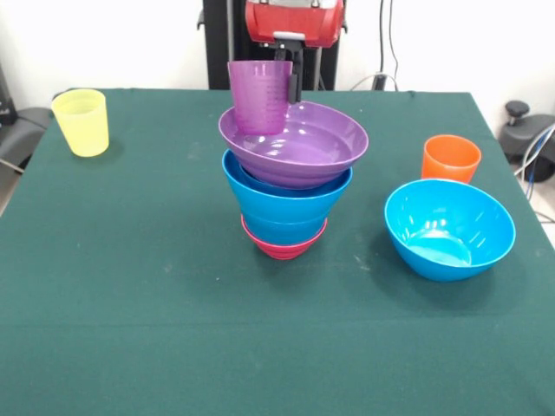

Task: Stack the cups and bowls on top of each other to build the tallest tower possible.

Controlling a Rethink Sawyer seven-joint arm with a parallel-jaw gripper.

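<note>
In the middle of the green-covered desk (130, 286) stands the tower (290, 182): a small glossy magenta plastic bowl (284, 246) at the bottom, round blue plastic bowls (282, 201) nested in it, and a wide shallow purple plastic bowl (299, 147) seated on top, tipped a little so its rim rides higher toward ten o'clock. At the purple bowl's far-left rim, around eleven o'clock, is a translucent purple tapered plastic cup (258, 95), upright, its base down inside the bowl.

The red and black arm (293, 22) comes down from twelve o'clock, and the gripper (288, 69) sits right behind the purple cup, at its upper right edge. A dark finger shows beside the cup's wall, but I cannot tell whether the jaws are gripping the cup or standing clear of it.

Away from the tower, a translucent yellow plastic cup (81, 122) stands upright at ten o'clock near the desk's far-left corner. At three o'clock an opaque orange plastic cup (451, 159) stands upright, and just in front of it, touching or nearly so, rests a separate large blue plastic bowl (449, 229), leaning slightly.
</note>
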